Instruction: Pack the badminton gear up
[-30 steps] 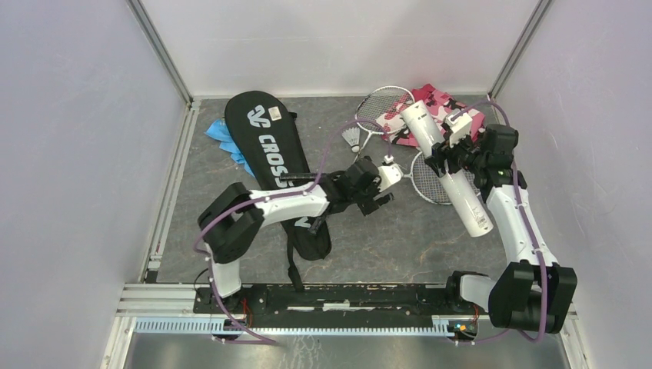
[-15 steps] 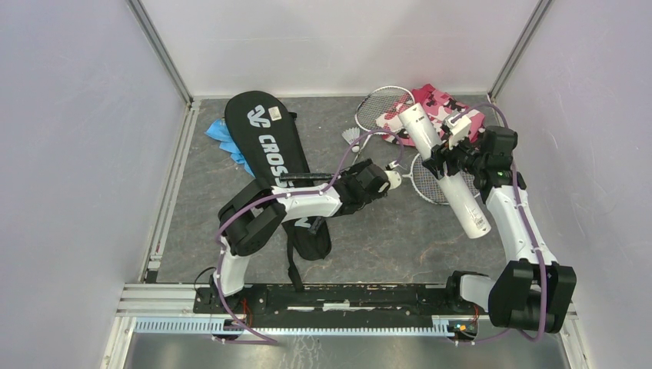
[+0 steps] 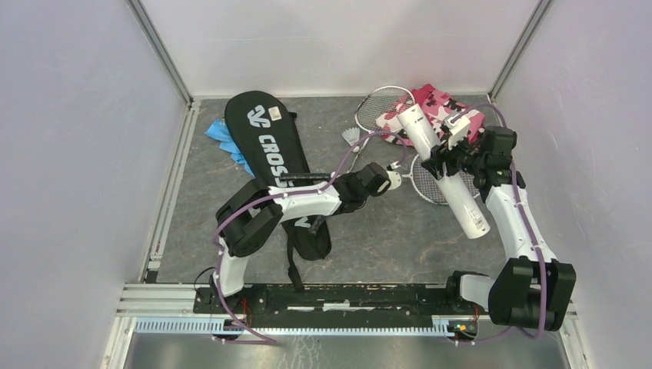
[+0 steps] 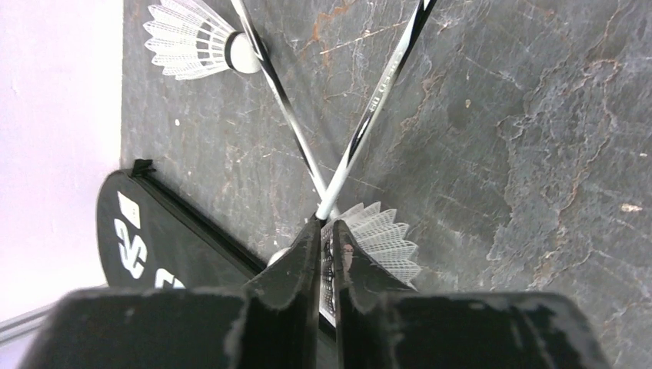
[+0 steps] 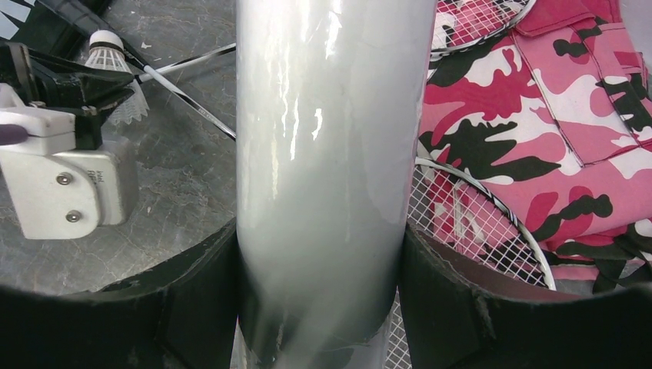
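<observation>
Well, close to me the black bag (image 3: 269,146) lies flat on the table (image 3: 384,238), on my left side. My left arm (image 3: 296,201) reaches over it. Just past the bag, my left gripper (image 4: 326,227) is pinched together above the feathers of a shuttlecock (image 4: 380,238). It sits right where the thin sticks of the two rackets (image 3: 428,183) cross.

On my right side, my right gripper (image 5: 319,231) is clamped round the white tube (image 5: 330,92), with one finger on each side. The tube slants across one racket's round net.

Farther off, the other shuttlecock (image 4: 192,40) lies on the table, its round tip right beside a racket stick. A blue cloth (image 3: 223,138) pokes out from under the bag's left edge. At the back lies the pink cloth (image 5: 553,84), and parts of both racket nets rest on it.
</observation>
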Tool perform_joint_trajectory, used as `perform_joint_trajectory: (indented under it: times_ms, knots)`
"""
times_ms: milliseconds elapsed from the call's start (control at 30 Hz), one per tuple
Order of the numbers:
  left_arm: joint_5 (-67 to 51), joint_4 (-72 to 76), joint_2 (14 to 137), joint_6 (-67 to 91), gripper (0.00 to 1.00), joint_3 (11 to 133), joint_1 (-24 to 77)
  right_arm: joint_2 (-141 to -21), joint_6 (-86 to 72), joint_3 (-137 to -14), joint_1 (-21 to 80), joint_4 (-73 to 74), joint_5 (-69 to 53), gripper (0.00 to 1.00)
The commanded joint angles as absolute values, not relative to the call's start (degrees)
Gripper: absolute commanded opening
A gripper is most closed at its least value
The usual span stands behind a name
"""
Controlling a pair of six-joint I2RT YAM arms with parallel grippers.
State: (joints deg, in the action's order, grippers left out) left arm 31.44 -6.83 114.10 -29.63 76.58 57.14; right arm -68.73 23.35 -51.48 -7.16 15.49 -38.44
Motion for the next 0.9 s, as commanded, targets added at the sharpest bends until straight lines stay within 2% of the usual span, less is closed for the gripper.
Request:
perform_joint_trajectory:
  times_ms: [0,67,400,567,867]
  knots:
    - [32.17,-6.94,108.25,-32.78,0.10,77.55,57.25,-68.73,23.29,-51.86,-7.37,13.27,-39.99,0.39]
    - [31.91,-6.99,106.73,-33.31,0.03,77.00,57.22,-68.84,23.38,-51.86,-7.36,13.36,-40.07,0.40]
    - [24.64,-9.92,98.51,-29.12,0.02,74.40,55.18,-69.02,24.88,-52.03,-7.35,14.20,-42.80,0.39]
    - [11.07,-15.47,93.92,-21.46,0.02,76.69,48.97,-69.47,27.37,-52.17,-7.29,15.71,-47.75,0.40]
    - [-17.25,-18.54,85.76,-6.43,0.02,80.12,31.21,-71.47,32.80,-53.65,-4.23,19.76,-50.54,0.40]
